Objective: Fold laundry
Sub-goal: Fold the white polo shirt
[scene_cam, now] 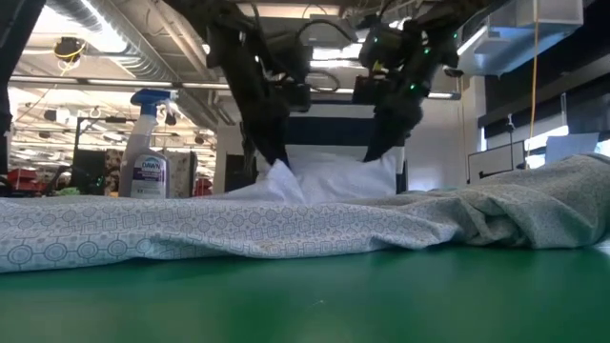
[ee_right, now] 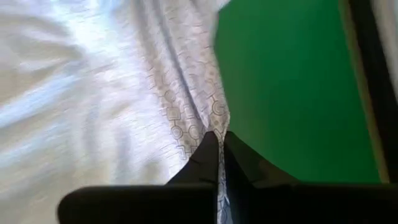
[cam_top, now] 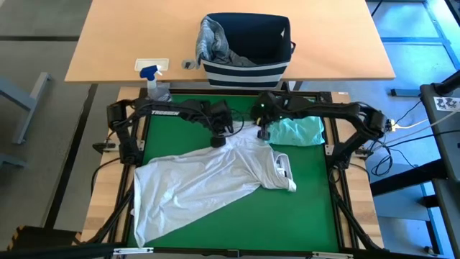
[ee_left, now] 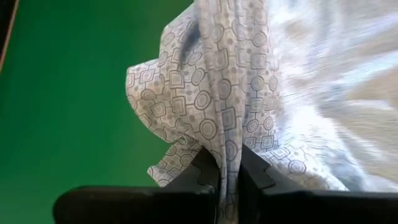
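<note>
A white t-shirt [cam_top: 208,183] with a fine geometric print lies spread slantwise on the green mat, its collar end [cam_top: 282,171] toward the right. My left gripper [cam_top: 218,140] and my right gripper [cam_top: 263,133] are both shut on its far edge, which stands up in two peaks in the low view [scene_cam: 279,176]. A mint-teal garment [cam_top: 298,131] lies bunched on the mat's far right part. A grey-blue shirt [cam_top: 212,37] hangs over the rim of the basket. My left gripper pinches a bunched fold of the t-shirt's far edge [ee_left: 227,146] between its two fingers [ee_left: 205,177], coming from above. The fold is raised in a peak [scene_cam: 279,176]; the rest of the shirt lies on the mat. My right gripper pinches a thin gathered edge of the t-shirt [ee_right: 214,121] between its two fingers [ee_right: 239,158], from above. The cloth runs away from the fingers in long creases, and the shirt's body lies on the mat.
A navy-and-white striped basket [cam_top: 277,68] stands on the wooden table beyond the mat. A spray bottle [cam_top: 153,80] stands at the mat's far left corner. Bare green mat [cam_top: 309,208] shows at the near right and along the left edge.
</note>
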